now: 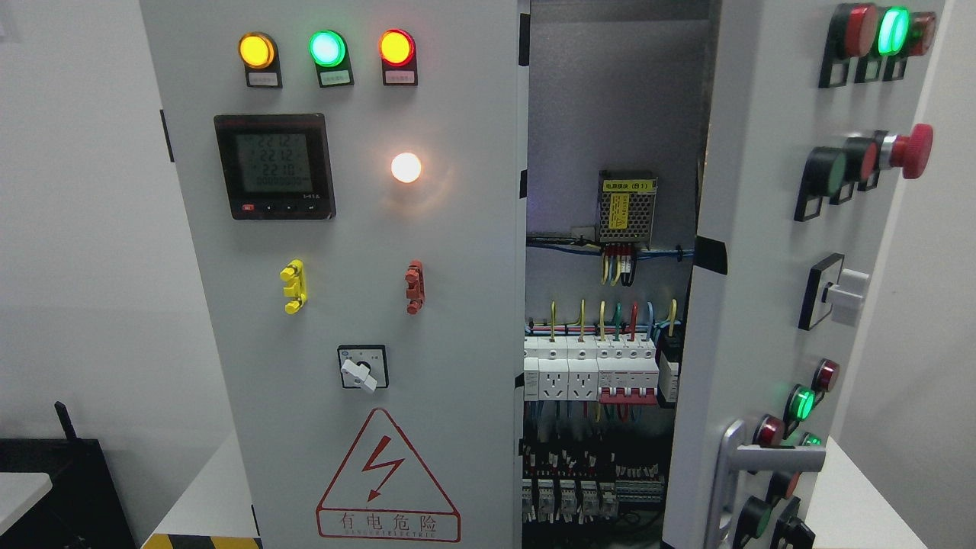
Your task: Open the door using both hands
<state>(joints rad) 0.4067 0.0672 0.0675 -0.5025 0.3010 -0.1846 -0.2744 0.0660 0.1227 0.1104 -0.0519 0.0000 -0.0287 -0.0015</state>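
A grey electrical cabinet fills the head view. Its left door (343, 305) is shut and carries four lit lamps, a digital meter (274, 166), a rotary switch (363, 367) and a red warning triangle (387, 480). The right door (762, 267) stands swung open towards me, seen nearly edge-on, with buttons, lamps and a silver handle (762, 457) on its face. Between the doors the inside (610, 305) shows a power supply, coloured wires and rows of breakers. Neither of my hands is in view.
A red mushroom stop button (911, 150) sticks out from the open door at upper right. The cabinet stands on a white table (206, 503) with a yellow-black striped edge. A black object (53, 480) sits at lower left. White walls flank both sides.
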